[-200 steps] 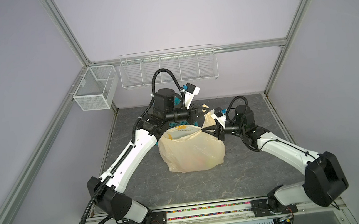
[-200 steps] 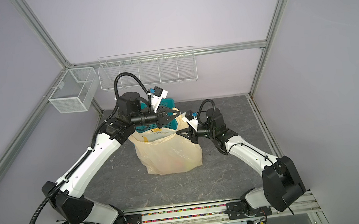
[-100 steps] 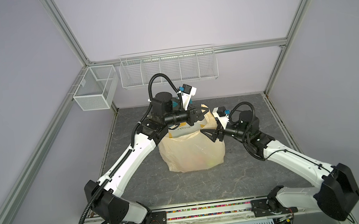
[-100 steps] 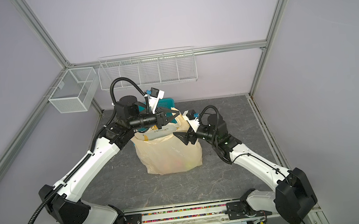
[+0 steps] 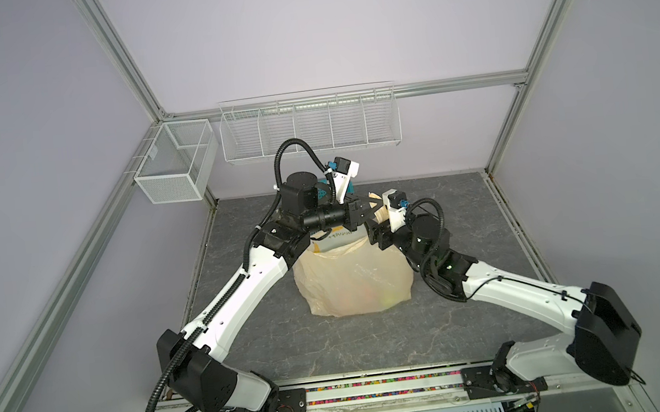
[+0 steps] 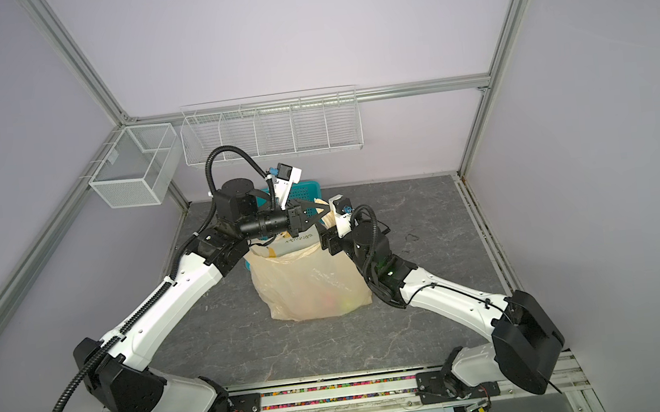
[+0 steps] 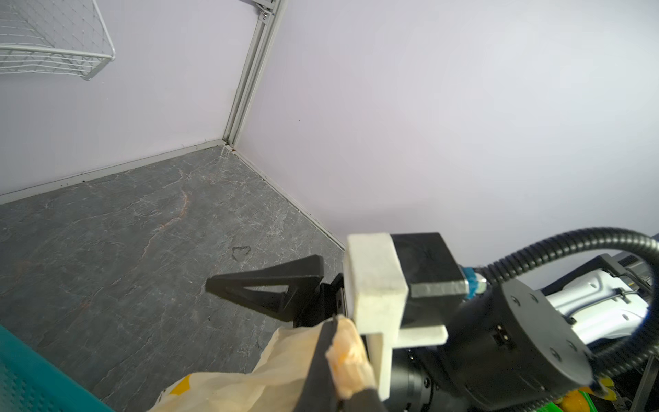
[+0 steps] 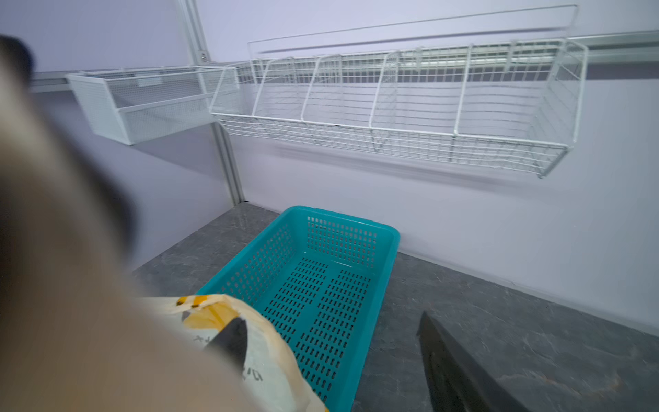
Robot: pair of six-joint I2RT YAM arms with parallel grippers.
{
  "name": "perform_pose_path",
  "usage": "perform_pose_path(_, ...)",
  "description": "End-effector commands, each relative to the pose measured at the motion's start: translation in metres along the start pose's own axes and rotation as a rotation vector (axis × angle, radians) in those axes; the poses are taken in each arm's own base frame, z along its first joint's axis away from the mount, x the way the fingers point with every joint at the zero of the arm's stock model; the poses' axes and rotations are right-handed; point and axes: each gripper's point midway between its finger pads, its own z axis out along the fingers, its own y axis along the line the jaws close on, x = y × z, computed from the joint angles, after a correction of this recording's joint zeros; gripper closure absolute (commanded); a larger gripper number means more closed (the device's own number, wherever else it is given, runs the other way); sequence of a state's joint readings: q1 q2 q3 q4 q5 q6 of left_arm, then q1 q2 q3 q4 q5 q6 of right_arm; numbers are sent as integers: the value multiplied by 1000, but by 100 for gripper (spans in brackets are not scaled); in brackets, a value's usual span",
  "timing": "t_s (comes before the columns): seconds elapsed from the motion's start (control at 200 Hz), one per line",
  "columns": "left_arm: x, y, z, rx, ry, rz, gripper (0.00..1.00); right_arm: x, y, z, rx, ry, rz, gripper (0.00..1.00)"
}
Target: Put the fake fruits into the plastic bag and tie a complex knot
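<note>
**Right tool opens at the bag's mouth; left tool keeps a handle**

*Top views.* The plastic bag (image 5: 353,280) stands mid-tabletop (image 5: 478,325). The fake fruits (image 5: 375,296) show as faint red and green tints through its lower film. The left tool (image 5: 374,206) is clamped above the bag's mouth. The right tool (image 5: 373,225), a second ago narrow and off to the bag's side, has pushed in under the left tool with its jaws spread. By this reading loading is over and the second handle is the next target; no knot shows yet.

*Left wrist view.* The left tool pinches a crumpled handle (image 7: 351,356). One finger (image 7: 271,287) of the right tool stands just beyond, holding nothing.

*Right wrist view.* The jaws are wide: one finger lies against the printed film, the other is clear over the tabletop. The teal basket (image 8: 388,246) behind the bag looks empty.

*Setting.* The tabletop is grey and marbled. A wire rack (image 8: 392,117) and a mesh box (image 8: 142,103) hang on lilac walls.
</note>
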State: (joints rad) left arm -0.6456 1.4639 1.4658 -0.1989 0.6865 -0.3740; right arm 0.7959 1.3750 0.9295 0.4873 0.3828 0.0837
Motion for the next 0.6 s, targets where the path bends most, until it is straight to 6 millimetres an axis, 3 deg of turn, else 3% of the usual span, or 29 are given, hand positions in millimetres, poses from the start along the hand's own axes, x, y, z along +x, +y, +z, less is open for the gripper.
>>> perform_pose_path(0.0, -7, -13, -5, 29, -28, -7, 100, -3, -32, 7, 231, -50, 59, 24)
perform_pose_path(0.1, -10, -16, -7, 32, -34, -20, 100, 20, -40, 13, 282, -26, 53, 35)
perform_pose_path(0.255, -17, -19, -13, 15, -48, -17, 100, 57, -40, 16, 282, 47, 36, 42)
perform_pose_path(0.29, -16, -19, -13, 12, -47, -16, 100, 74, -42, 12, 279, 82, 20, 45)
perform_pose_path(0.51, -17, -15, -15, -16, -45, -15, 100, 103, -34, 2, 203, 171, -5, 43)
perform_pose_path(0.595, -16, -15, -15, -20, -41, -11, 100, 106, -31, -2, 170, 182, -11, 53)
